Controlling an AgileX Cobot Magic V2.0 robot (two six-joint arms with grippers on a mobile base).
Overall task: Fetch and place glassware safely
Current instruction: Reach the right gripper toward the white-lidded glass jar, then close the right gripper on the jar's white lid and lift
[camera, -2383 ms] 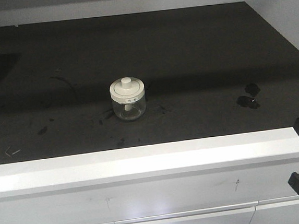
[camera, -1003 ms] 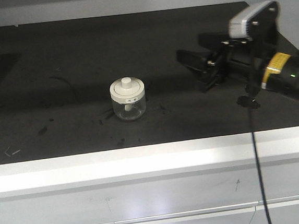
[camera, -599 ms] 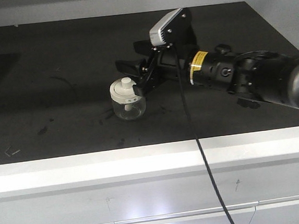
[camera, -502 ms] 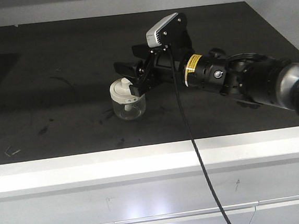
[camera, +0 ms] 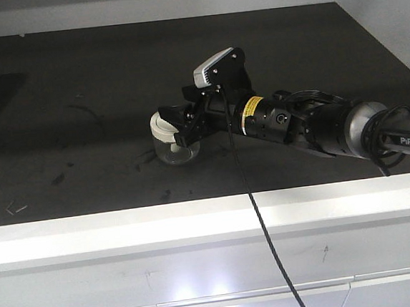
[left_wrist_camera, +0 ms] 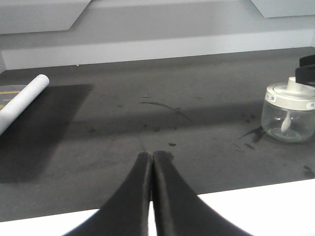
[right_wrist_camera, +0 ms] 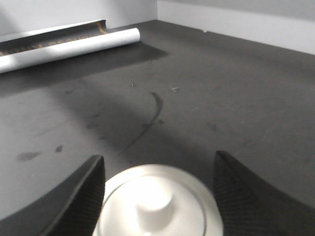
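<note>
My right jaws stand wide open around the small squat clear glass jar [camera: 176, 147], one black jaw on each side of its round white lid [right_wrist_camera: 123, 191]. In the right wrist view the lid and its central white knob [right_wrist_camera: 155, 209] fill the gap between them. The left-hand jaw lies close against the lid rim, and a thin strip of surface shows beside the right-hand one. I cannot tell whether either jaw touches the jar.

The jar stands upright on the black counter [camera: 289, 53], about midway from left to right and nearer the white front edge [camera: 197, 222] than the far wall. A white piece [left_wrist_camera: 285, 129] hangs inside the glass under the lid.

My right arm [camera: 310, 123] reaches in from the right, low over the counter. Its grey-topped wrist camera [camera: 215, 63] sits just above the jaws, and a black cable [camera: 257, 213] drops from it across the white front edge.

My left jaws are pressed together with nothing between them. They sit over the near edge of the counter, well to the left of the jar.

A white tube [left_wrist_camera: 22, 101] lies at the far left on the black counter [left_wrist_camera: 44, 128], well apart from the jar. A curved scratch [right_wrist_camera: 155, 110] and small dark smudges mark the counter between the tube and the jar.
</note>
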